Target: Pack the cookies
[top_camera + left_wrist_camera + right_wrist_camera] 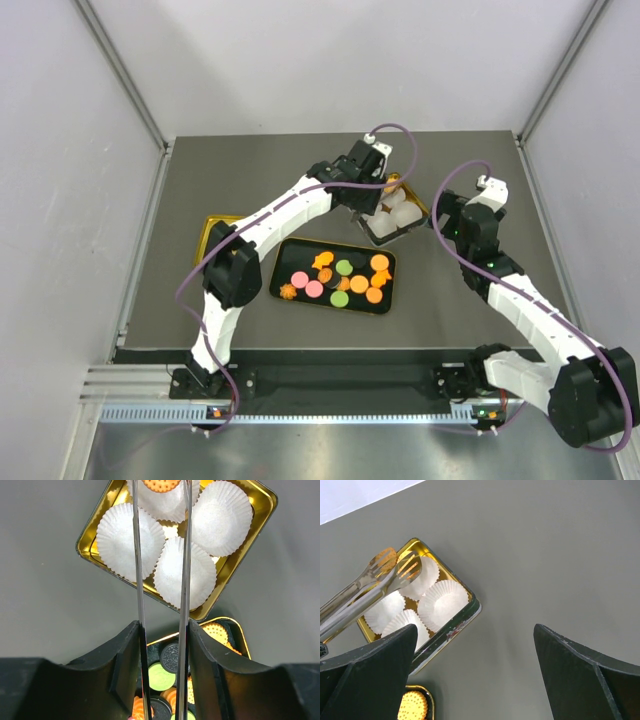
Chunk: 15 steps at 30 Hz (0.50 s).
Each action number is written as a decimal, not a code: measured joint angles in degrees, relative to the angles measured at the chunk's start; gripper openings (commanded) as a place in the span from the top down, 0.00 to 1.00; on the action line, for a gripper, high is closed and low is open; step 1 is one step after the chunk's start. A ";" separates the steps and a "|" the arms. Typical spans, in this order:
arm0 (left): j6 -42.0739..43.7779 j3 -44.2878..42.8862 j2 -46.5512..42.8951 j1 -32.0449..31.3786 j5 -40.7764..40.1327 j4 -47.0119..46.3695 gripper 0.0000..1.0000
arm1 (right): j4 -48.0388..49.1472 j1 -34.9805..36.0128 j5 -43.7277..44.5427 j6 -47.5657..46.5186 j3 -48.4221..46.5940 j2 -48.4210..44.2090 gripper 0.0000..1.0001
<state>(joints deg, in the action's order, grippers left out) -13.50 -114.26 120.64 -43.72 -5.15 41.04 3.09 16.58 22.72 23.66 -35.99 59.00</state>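
Note:
Several cookies (345,277) in orange, pink and green, plus a few dark ones, lie in a black gold-rimmed tray (385,303). My left gripper (362,172) holds metal tongs (138,580). The tong tips grip a round orange cookie (160,484) over a gold square tin (423,213) lined with white paper cups (129,537). In the right wrist view the tongs (367,587) hold that cookie (383,558) above the tin's far cups. My right gripper (475,652) is open and empty, hovering over bare table just right of the tin (454,628).
A gold lid (213,230) lies left of the tray, partly under the left arm. The tray's near corner with an orange cookie (413,706) shows below the tin. Grey walls enclose the table on three sides.

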 measured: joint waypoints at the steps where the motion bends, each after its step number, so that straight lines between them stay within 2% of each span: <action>1: 0.13 0.04 0.00 0.00 0.02 -0.02 0.52 | 0.02 0.00 -0.04 0.00 0.00 0.00 0.00; 10: 1.22 0.04 0.00 0.00 0.07 -0.37 0.49 | 0.04 0.00 -0.13 0.00 0.00 0.31 0.00; 15: 1.29 0.04 0.00 0.00 0.07 -0.39 0.54 | 0.07 -0.02 -0.17 0.00 0.00 0.44 0.00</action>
<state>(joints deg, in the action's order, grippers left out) -12.21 -114.21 120.64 -43.72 -5.08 40.64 3.16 16.56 22.55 23.66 -35.99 59.44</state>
